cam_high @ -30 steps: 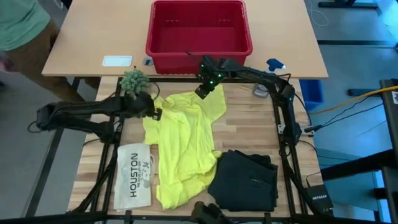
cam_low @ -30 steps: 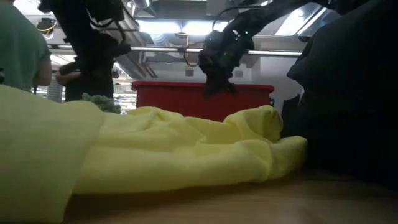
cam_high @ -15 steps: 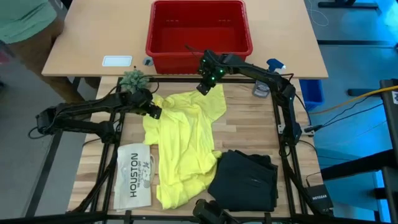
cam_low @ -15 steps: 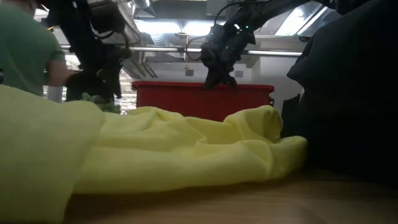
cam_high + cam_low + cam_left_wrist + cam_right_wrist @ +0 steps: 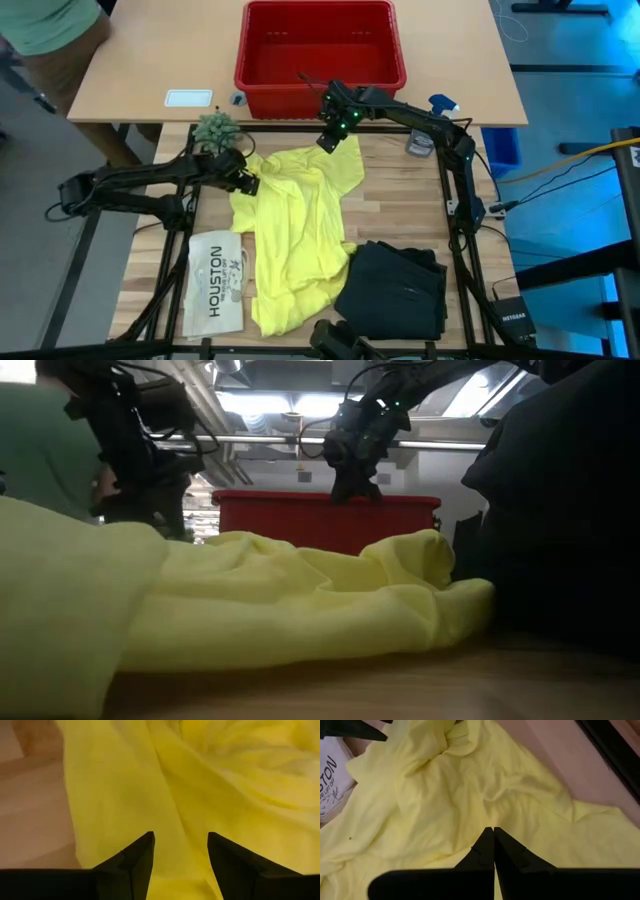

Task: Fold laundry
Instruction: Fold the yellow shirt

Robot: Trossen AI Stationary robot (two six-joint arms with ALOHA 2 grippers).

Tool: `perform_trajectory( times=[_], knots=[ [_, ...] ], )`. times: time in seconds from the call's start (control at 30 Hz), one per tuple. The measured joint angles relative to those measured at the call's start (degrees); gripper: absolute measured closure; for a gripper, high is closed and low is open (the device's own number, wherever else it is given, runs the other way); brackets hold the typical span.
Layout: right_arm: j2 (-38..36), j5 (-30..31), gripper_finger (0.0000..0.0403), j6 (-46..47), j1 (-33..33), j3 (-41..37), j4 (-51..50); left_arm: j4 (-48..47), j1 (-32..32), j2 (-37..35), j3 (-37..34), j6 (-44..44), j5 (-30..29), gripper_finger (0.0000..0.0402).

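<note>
Far left, beyond the table: a person in a green top (image 5: 45, 22), partly out of frame. Near that edge, a small white tray (image 5: 189, 98) on the tan table (image 5: 130, 70), and a green plant-like tuft (image 5: 215, 128) just above the left arm. Lower left on the wooden work surface (image 5: 400, 205): flat white item printed "HOUSTON" (image 5: 217, 282), lying flat, its right edge just beside the yellow T-shirt (image 5: 295, 235).

Left gripper (image 5: 245, 180) at the shirt's upper left corner, low over the cloth. Seen from the left wrist: 2 dark fingers (image 5: 132, 862) spread apart with yellow fabric passing below and between them, nothing pinched.

Centre: yellow T-shirt spread loosely and rumpled, running from the far edge of the work surface down to the near edge. Behind it, red plastic basket (image 5: 320, 45) on the tan table, nothing visible inside.

Right gripper (image 5: 328, 140) poised at the shirt's top edge, just in front of the basket. Seen from the right wrist: 2 fingers (image 5: 482, 847) pressed together tip to tip above the cloth, holding nothing.

Lower right: dark trousers (image 5: 395, 290), folded in a stack, touching the shirt's right hem. Far right, a blue spray bottle (image 5: 442, 103).
</note>
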Motion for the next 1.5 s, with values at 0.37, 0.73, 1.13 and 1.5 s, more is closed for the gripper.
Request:
perform_trajectory(
  times=[0.37, 0.73, 1.13, 1.5],
  knots=[
    [0.0, 0.94, 0.0402, -0.11, 0.0, -0.04, -0.02, 4.58, 2.54, 13.1, 0.13, 1.03, 2.2, 0.0228],
    [0.0, 0.94, 0.0402, -2.07, 0.02, -0.04, 0.09, 3.91, 2.45, 10.68, 2.17, 1.57, 3.88, 0.0392],
    [0.0, 0.94, 0.0402, -2.97, -0.02, -0.04, -0.61, -14.85, 2.45, -5.0, 10.25, 2.44, -3.09, 0.0401],
    [0.0, 1.25, 0.0402, -3.0, -0.02, -0.04, -0.67, -35.21, 2.45, -16.66, 11.52, -3.03, -8.14, 0.0401]
  ],
)
